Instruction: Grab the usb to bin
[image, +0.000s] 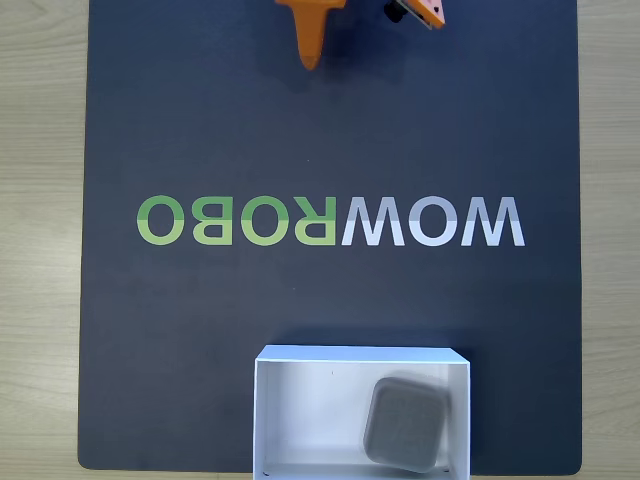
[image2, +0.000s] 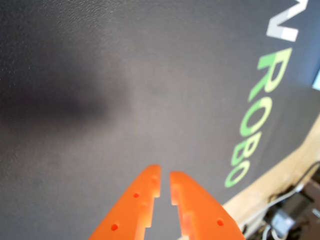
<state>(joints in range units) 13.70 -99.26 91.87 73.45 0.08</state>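
Our orange two-finger gripper has its tips nearly closed with nothing between them, over the dark mat. In the fixed view it sits at the top edge, well apart from the white open-top box. The small flat grey rounded-square usb lies inside it. We judge the drop done.

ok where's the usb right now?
In the fixed view the usb lies inside the white bin, toward its right side, plain grey face up, at the bottom edge of the dark mat and far from the gripper.
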